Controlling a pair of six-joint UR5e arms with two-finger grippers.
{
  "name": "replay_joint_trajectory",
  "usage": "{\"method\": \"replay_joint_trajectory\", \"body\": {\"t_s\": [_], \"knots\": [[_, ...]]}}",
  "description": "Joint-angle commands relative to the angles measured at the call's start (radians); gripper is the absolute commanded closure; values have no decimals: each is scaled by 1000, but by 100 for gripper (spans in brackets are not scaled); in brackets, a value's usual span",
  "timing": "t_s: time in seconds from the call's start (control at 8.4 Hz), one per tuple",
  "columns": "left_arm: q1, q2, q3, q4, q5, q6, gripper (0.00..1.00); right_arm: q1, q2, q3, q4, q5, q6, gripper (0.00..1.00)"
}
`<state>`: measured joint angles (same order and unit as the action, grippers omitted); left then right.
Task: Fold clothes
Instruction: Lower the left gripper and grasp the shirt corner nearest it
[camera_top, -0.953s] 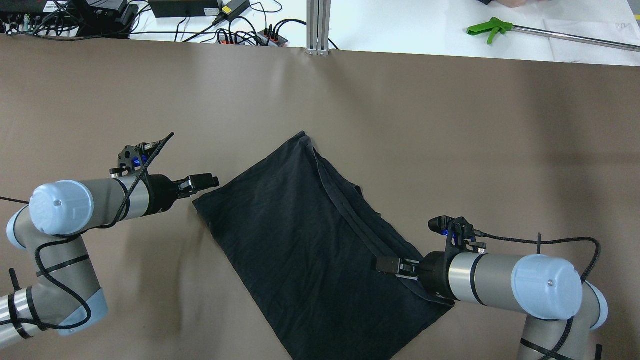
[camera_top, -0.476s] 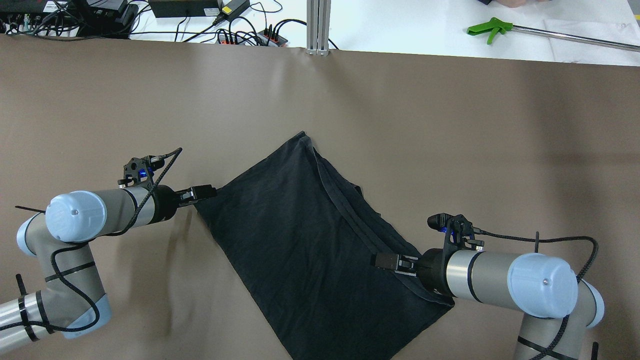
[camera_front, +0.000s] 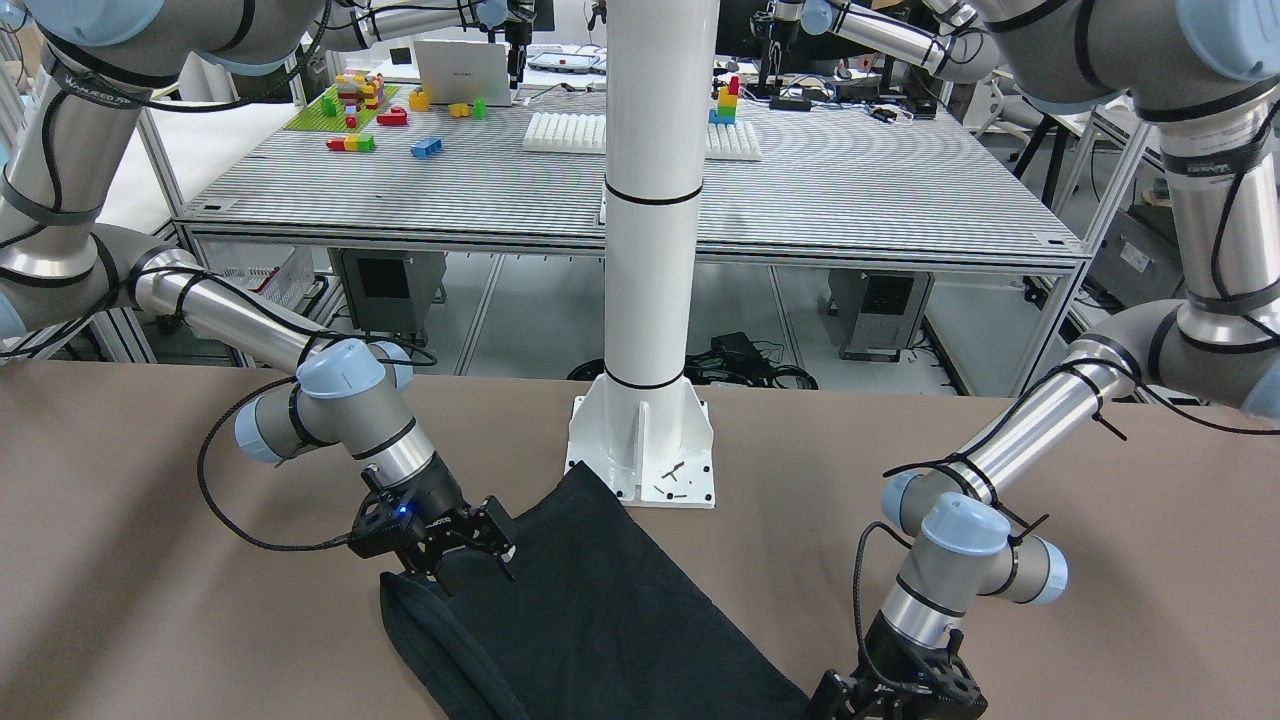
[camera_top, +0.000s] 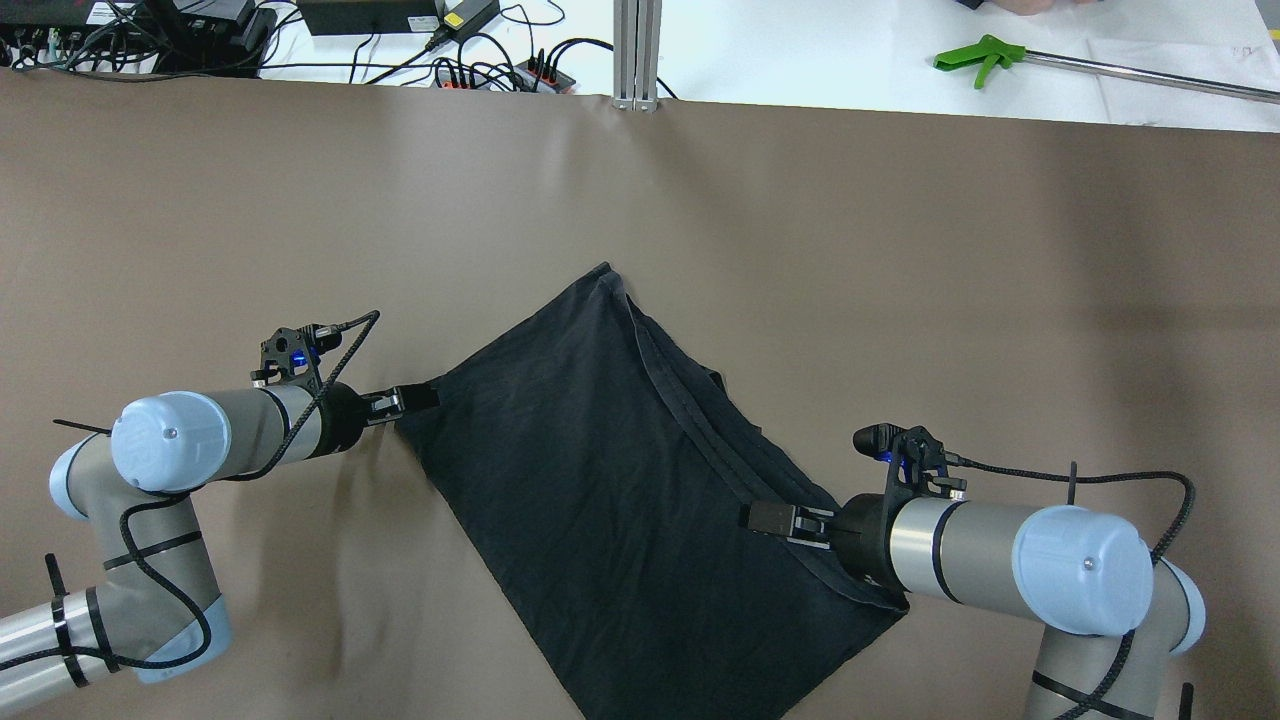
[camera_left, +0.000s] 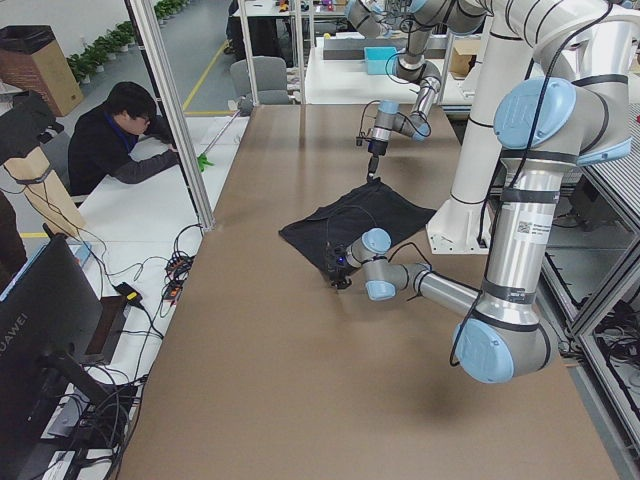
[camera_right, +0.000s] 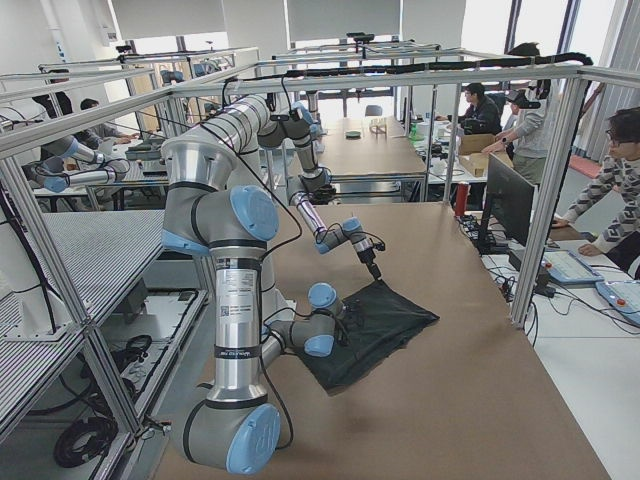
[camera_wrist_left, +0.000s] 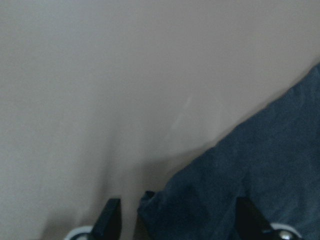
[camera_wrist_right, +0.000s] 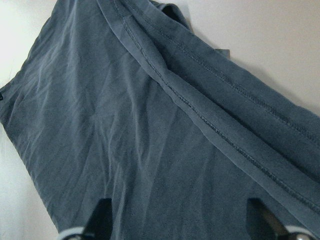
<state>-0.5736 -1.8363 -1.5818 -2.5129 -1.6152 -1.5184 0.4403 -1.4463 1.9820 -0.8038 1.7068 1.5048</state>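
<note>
The black garment (camera_top: 620, 480) lies folded flat and slanted on the brown table, with hemmed edges (camera_wrist_right: 210, 120) running along its right side. No white-yellow mark shows. My left gripper (camera_top: 415, 398) is low at the garment's left corner. In the left wrist view (camera_wrist_left: 180, 225) its fingers are apart with that corner (camera_wrist_left: 150, 200) between them. My right gripper (camera_top: 765, 517) hangs open over the garment's right part near the hems. The right wrist view (camera_wrist_right: 177, 220) shows its fingers spread wide above the cloth. The front view shows the garment (camera_front: 600, 620) and the right gripper (camera_front: 470, 545).
The white robot pedestal (camera_front: 645, 450) stands at the table's near edge by the garment. Beyond the far edge are an aluminium post (camera_top: 636, 50), cables and power strips (camera_top: 480, 70) and a green-handled grabber (camera_top: 985, 58). A person (camera_left: 120, 140) sits at the side table.
My left arm has swung in and lowered, bringing its gripper from beside the garment onto its left corner. My right gripper has barely moved over the cloth.
</note>
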Motion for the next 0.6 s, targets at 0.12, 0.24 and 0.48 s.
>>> {"method": "replay_joint_trajectory", "body": {"t_s": [0.12,0.24,0.48], "knots": [[-9,6,-18,8,-81,3,100,0,1,0,0,-3,0,6],[-35,9,-21,8,-124,4,100,0,1,0,0,-3,0,6],[-57,0,-20,14,-131,6,100,0,1,0,0,-3,0,6]]}}
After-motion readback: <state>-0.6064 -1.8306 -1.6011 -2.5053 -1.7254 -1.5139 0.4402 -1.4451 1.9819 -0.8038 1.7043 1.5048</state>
